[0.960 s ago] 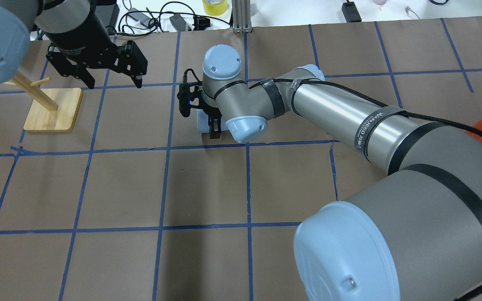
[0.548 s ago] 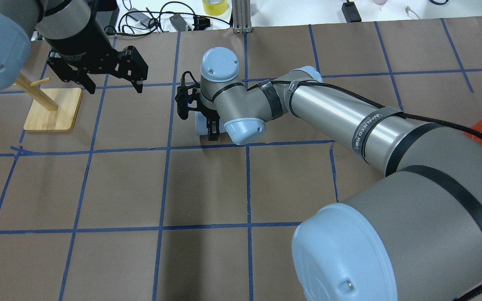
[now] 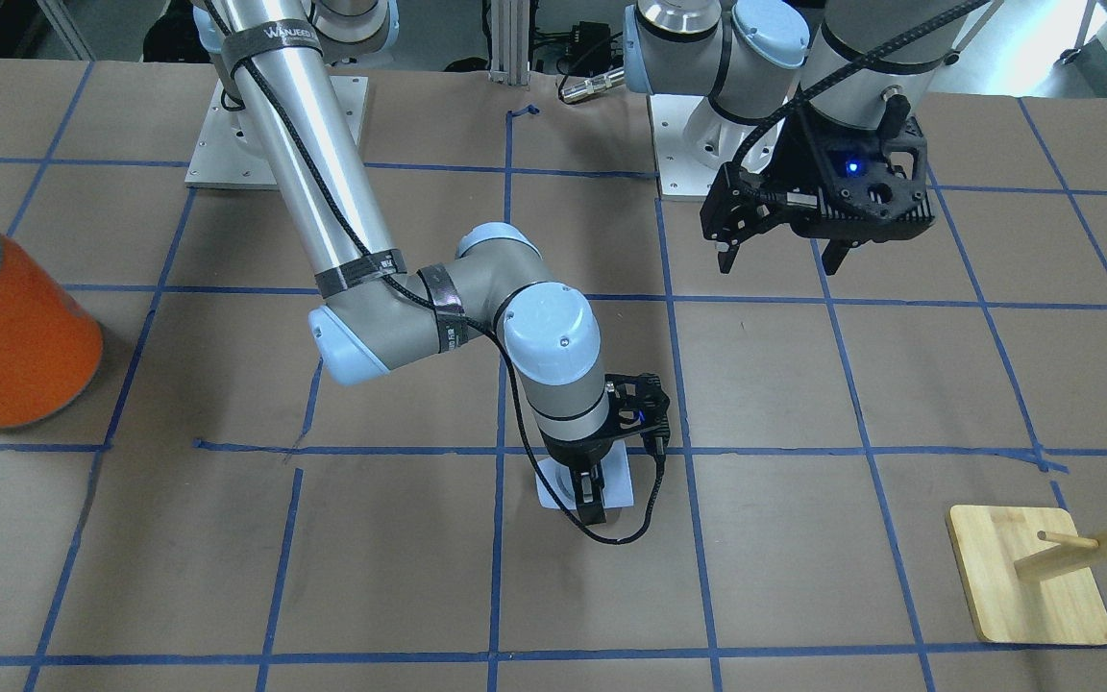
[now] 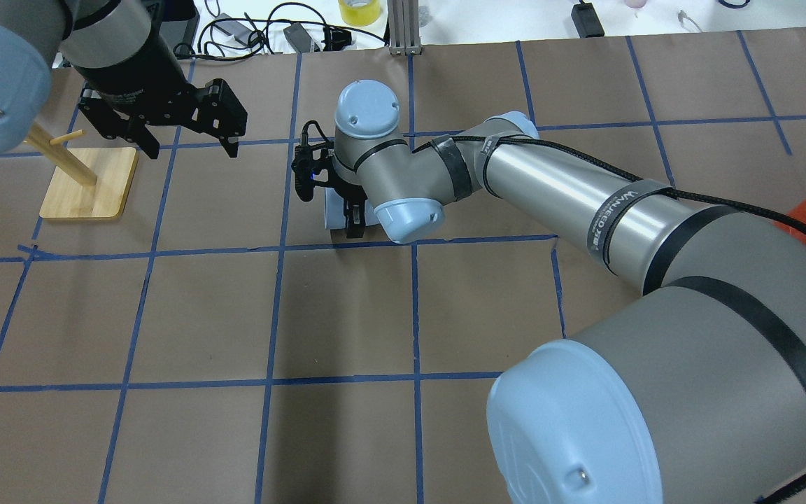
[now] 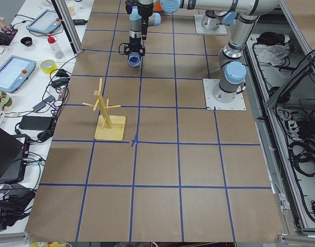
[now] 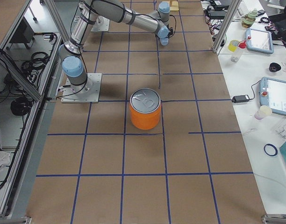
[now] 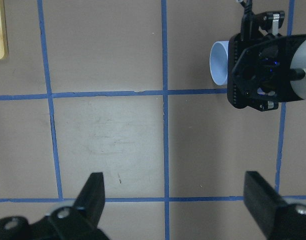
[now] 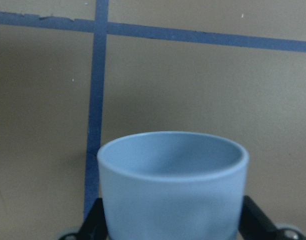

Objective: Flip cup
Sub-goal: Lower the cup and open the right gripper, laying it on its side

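Observation:
The pale blue cup (image 8: pixel 173 190) lies on its side between my right gripper's fingers (image 8: pixel 253 215), its rim turned toward the wrist camera. My right gripper (image 3: pixel 590 500) points straight down, opening around the cup (image 3: pixel 611 485) low over the brown paper. The overhead view shows the cup (image 4: pixel 335 210) under the right gripper (image 4: pixel 352 222). In the left wrist view its open rim (image 7: pixel 219 62) faces sideways. My left gripper (image 4: pixel 182 140) hangs open and empty above the table, well apart from the cup; it also shows in the front view (image 3: pixel 774 259).
A big orange can (image 3: pixel 11 336) with a silver top stands on the robot's right side. A wooden peg stand (image 4: pixel 88 182) on a square base stands on the robot's left, close to the left gripper. Blue tape lines grid the brown table cover.
My right gripper has shifted a little leftward in the overhead view, the cup moving with it. My left gripper has drifted slightly back and left, still open.

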Motion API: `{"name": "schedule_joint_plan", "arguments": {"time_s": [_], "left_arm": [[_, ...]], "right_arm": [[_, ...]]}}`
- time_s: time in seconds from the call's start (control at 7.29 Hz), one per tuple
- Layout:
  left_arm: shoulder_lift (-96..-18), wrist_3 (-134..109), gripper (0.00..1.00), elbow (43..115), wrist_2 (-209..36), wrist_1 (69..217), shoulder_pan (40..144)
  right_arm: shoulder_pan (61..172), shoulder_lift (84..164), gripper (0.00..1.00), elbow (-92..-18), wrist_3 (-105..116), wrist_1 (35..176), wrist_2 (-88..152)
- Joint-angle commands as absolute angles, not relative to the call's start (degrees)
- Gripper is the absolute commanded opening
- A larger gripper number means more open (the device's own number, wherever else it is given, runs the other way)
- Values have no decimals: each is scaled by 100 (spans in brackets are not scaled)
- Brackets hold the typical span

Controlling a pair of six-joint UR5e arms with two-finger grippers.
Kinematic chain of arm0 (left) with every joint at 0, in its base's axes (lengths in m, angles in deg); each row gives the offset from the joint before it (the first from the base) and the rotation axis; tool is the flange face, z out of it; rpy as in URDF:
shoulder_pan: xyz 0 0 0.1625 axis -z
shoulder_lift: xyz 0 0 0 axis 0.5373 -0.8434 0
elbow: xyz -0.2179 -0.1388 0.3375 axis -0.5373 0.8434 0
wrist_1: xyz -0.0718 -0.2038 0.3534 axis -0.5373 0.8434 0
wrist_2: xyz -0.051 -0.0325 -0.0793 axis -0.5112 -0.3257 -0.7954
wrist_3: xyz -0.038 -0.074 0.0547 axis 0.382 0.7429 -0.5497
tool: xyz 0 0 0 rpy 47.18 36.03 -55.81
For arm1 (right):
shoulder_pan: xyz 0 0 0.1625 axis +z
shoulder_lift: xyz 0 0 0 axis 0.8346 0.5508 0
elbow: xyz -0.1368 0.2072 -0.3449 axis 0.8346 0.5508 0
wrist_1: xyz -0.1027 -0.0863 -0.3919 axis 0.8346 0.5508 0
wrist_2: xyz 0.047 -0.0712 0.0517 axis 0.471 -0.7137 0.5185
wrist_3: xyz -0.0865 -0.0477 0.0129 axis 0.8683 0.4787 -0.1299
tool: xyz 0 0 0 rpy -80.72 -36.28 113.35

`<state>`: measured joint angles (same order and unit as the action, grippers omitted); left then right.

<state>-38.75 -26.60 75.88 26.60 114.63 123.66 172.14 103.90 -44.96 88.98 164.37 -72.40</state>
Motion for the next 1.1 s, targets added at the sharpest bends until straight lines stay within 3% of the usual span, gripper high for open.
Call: {"name": "schedule_joint_plan", "arguments": {"time_s": [0.0, 0.55, 0.96], "left_arm": [[-3875, -2714, 100, 7588, 2676, 11463, 12382], [-3892, -2837, 100, 7588, 2659, 11472, 12303], [-3971, -3627, 100, 7824, 2098, 11411, 11628]], "right_arm": [[17207, 10426, 100, -4496, 8846, 16423, -7221], [17084, 11303, 100, -4610, 7050, 16179, -7875], [16244, 12286, 100, -5329, 4910, 15153, -7959]]}}
